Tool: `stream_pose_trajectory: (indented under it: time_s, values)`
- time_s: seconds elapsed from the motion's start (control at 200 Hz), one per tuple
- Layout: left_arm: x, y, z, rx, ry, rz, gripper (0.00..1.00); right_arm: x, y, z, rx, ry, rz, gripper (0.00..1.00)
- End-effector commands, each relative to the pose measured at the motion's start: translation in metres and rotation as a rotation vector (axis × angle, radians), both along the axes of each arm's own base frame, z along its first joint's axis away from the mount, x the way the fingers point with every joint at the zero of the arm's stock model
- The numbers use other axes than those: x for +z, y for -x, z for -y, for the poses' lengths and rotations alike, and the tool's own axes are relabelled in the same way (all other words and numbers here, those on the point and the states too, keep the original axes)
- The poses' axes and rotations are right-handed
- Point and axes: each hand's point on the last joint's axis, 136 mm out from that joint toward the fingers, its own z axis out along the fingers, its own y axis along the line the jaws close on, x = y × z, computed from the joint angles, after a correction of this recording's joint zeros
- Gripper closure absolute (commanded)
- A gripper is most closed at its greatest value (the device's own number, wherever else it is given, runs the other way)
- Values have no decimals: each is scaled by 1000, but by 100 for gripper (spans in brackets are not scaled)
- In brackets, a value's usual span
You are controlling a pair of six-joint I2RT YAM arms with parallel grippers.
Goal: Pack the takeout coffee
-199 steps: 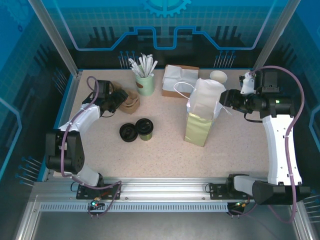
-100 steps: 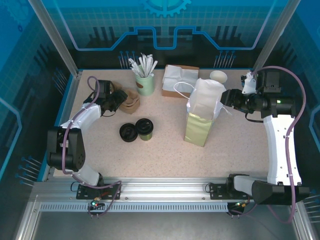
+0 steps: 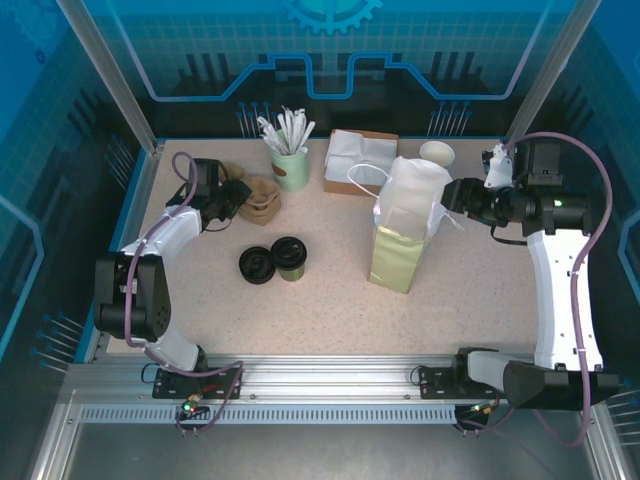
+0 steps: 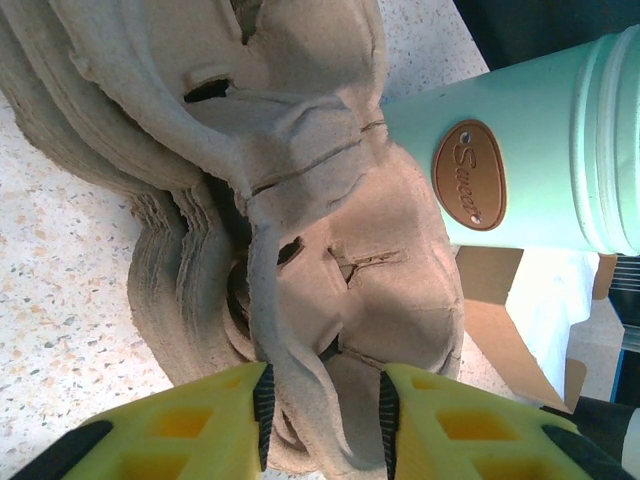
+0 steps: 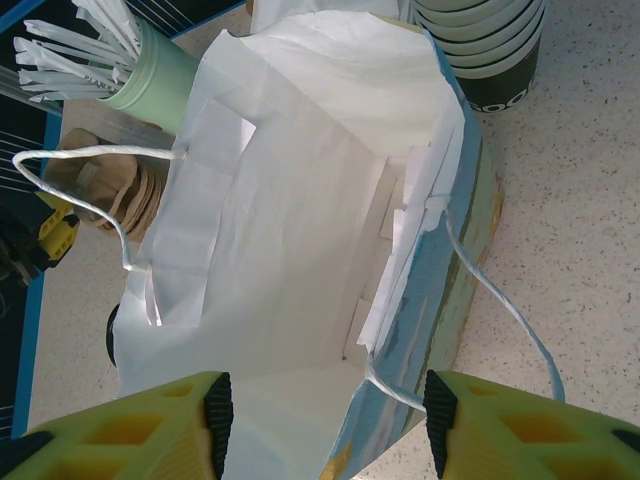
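Left gripper (image 4: 325,388) jaws have narrowed around a rib of the cup carrier (image 4: 300,200), left of the paper bag (image 3: 405,235); whether they clamp it cannot be told. Right gripper (image 5: 323,388) jaws remain apart at the bag mouth.

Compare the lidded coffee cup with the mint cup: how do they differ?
The coffee cup is dark olive; the mint cup is pale green. The coffee cup is lidded; the mint cup is open and holds white wrapped sticks. The coffee cup stands mid-table; the mint cup stands at the far edge. Both stand upright.
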Motion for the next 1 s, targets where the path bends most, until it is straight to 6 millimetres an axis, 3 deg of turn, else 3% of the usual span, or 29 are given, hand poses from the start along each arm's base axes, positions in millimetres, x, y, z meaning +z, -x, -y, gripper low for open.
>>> stream_pose_trajectory:
  time_s: [0.0,0.42,0.62,0.76,0.995]
  values:
    - [17,-9,-2,16,32,55,66,6,5,2,-3,-18,6,45]
    - [-2,-8,-8,54,40,32,67,5,5,2,-4,-29,7,45]
    - [-8,-1,-13,67,12,13,62,5,6,3,-6,-24,7,45]
    - [-6,7,-21,86,-39,5,51,5,6,2,-6,-26,8,45]
    - [-9,5,-20,78,-39,0,51,3,5,1,-6,-35,6,45]
